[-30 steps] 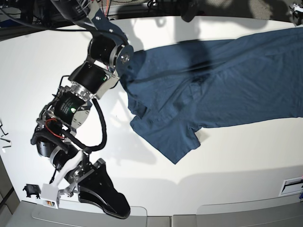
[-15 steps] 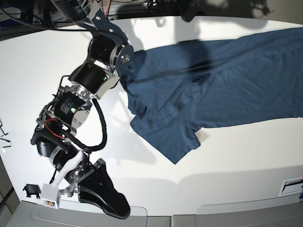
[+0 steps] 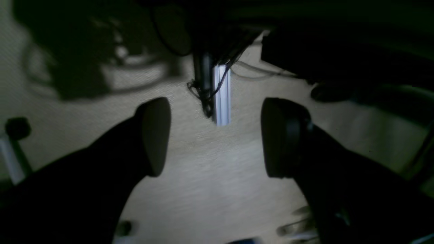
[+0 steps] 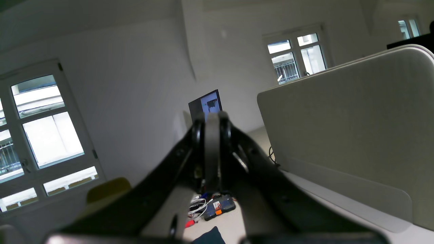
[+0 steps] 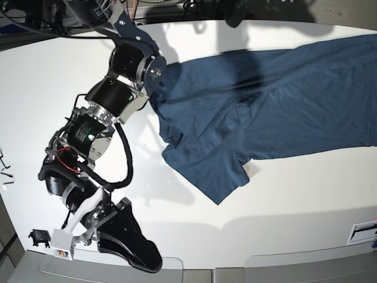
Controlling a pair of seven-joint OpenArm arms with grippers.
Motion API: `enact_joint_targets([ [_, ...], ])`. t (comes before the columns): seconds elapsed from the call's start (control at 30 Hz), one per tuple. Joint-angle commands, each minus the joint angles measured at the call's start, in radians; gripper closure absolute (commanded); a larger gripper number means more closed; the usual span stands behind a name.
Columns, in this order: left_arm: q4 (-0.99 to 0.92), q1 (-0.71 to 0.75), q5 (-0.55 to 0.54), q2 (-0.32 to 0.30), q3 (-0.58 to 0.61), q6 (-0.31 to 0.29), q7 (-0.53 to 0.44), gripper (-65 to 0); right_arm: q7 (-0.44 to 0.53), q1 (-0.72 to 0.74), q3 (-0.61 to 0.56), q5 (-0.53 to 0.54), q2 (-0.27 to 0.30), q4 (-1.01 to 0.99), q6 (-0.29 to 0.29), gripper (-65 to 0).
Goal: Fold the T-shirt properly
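Observation:
The T-shirt (image 5: 265,112), dark navy, lies spread and wrinkled over the far right of the white table (image 5: 283,200), with one sleeve pointing toward the front. My right arm is folded up at the table's left. Its gripper (image 5: 141,256) hangs shut and empty by the front left edge, well away from the cloth. In the right wrist view the gripper (image 4: 212,118) has its black fingers pressed together, aimed out into the room. My left gripper (image 3: 213,135) is open and holds nothing. It hovers over a dim floor and does not appear in the base view.
An upper joint of the right arm (image 5: 138,65) stands at the shirt's left edge. A printed label (image 5: 362,231) sits at the front right edge. An aluminium post (image 3: 222,95) with cables stands below the left gripper. A laptop (image 4: 205,105) shows beyond the right gripper.

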Motion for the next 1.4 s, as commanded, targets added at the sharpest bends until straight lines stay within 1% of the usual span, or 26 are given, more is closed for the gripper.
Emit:
enact_joint_targets([
  [0.0, 0.006, 0.001, 0.018, -0.008, 0.020, 0.010, -0.008, -38.0, 0.026, 0.032, -0.005, 0.024, 0.001, 0.012, 0.006, 0.0],
  [0.03, 0.006, -0.004, 0.042, -0.008, 0.044, 0.031, -0.009, -37.7, 0.026, 0.032, -0.005, 0.024, 0.001, 0.012, 0.006, 0.0],
  [0.1, 0.006, -0.014, 0.077, -0.008, 0.090, 0.050, -0.009, -32.6, 0.026, 0.032, -0.005, 0.025, 0.001, 0.012, 0.006, 0.0],
  [0.23, 0.009, -0.022, 0.089, -0.005, 0.170, 0.052, -0.032, -14.0, 0.026, 0.032, -0.005, 0.024, 0.001, 0.012, 0.006, 0.0],
  [0.3, 0.010, -0.022, 0.089, 0.005, 0.196, 0.051, -0.035, -9.5, 0.026, 0.032, -0.005, 0.025, 0.001, 0.012, 0.006, 0.0],
  [0.43, 0.010, -0.022, 0.089, 0.040, 0.208, 0.036, -0.037, -8.8, 0.026, 0.032, -0.005, 0.024, 0.001, 0.012, 0.006, 0.0],
  [0.47, 0.010, -0.021, 0.089, 0.049, 0.208, 0.023, -0.046, -8.8, 0.026, 0.032, -0.005, 0.024, 0.001, 0.012, 0.006, 0.0],
  [0.53, 0.010, -0.022, 0.089, 0.065, 0.208, -0.040, -0.074, -8.8, 0.026, 0.032, -0.005, 0.024, 0.001, 0.012, 0.006, 0.0],
  [0.6, 0.010, -0.022, 0.089, 0.079, 0.208, -0.132, -0.115, -7.1, 0.026, 0.032, -0.005, 0.025, 0.001, 0.012, 0.006, 0.0],
  [0.67, 0.011, -0.022, 0.089, 0.090, 0.208, -0.213, -0.149, -2.2, 0.026, 0.032, -0.005, 0.024, 0.001, 0.012, 0.006, 0.0],
  [0.7, 0.015, -0.021, 0.089, 0.095, 0.208, -0.236, -0.155, 0.0, 0.026, 0.032, -0.005, 0.024, 0.001, 0.012, 0.006, 0.0],
  [0.73, 0.019, -0.022, 0.089, 0.098, 0.208, -0.257, -0.158, 0.0, 0.026, 0.032, -0.005, 0.025, 0.001, 0.012, 0.006, 0.0],
  [0.87, 0.049, -0.022, 0.089, 0.103, 0.208, -0.261, -0.168, 0.0, 0.026, 0.032, -0.005, 0.025, 0.001, 0.012, 0.006, 0.0],
  [0.97, 0.073, -0.021, 0.089, 0.103, 0.208, -0.261, -0.238, 0.0, 0.026, 0.032, -0.005, 0.025, 0.001, 0.012, 0.006, 0.0],
  [1.03, 0.083, -0.021, 0.089, 0.103, 0.208, -0.261, -0.332, 0.0, 0.026, 0.032, -0.005, 0.025, 0.001, 0.012, 0.006, 0.0],
  [1.07, 0.084, -0.019, 0.089, 0.103, 0.208, -0.261, -0.396, 0.0, 0.026, 0.032, -0.005, 0.025, 0.001, 0.012, 0.006, 0.0],
  [1.13, 0.084, -0.016, 0.089, 0.103, 0.208, -0.261, -0.545, 0.0, 0.026, 0.032, -0.005, 0.025, 0.001, 0.012, 0.006, 0.0],
  [1.17, 0.084, -0.015, 0.089, 0.103, 0.208, -0.261, -0.639, 0.0, 0.026, 0.032, -0.005, 0.025, 0.001, 0.012, 0.006, 0.0],
  [1.23, 0.084, -0.010, 0.089, 0.103, 0.208, -0.261, -0.871, 0.0, 0.026, 0.032, -0.005, 0.025, 0.001, 0.012, 0.006, 0.0],
  [1.27, 0.084, -0.008, 0.089, 0.103, 0.208, -0.261, -1.009, 0.0, 0.026, 0.032, -0.005, 0.025, 0.001, 0.012, 0.006, 0.0],
  [1.33, 0.084, -0.008, 0.089, 0.103, 0.208, -0.261, -1.324, 0.0, 0.026, 0.032, -0.005, 0.025, 0.001, 0.012, 0.006, 0.0],
  [1.37, 0.084, -0.009, 0.089, 0.103, 0.208, -0.261, -1.452, 0.0, 0.026, 0.032, -0.005, 0.025, 0.001, 0.012, 0.006, 0.0],
])
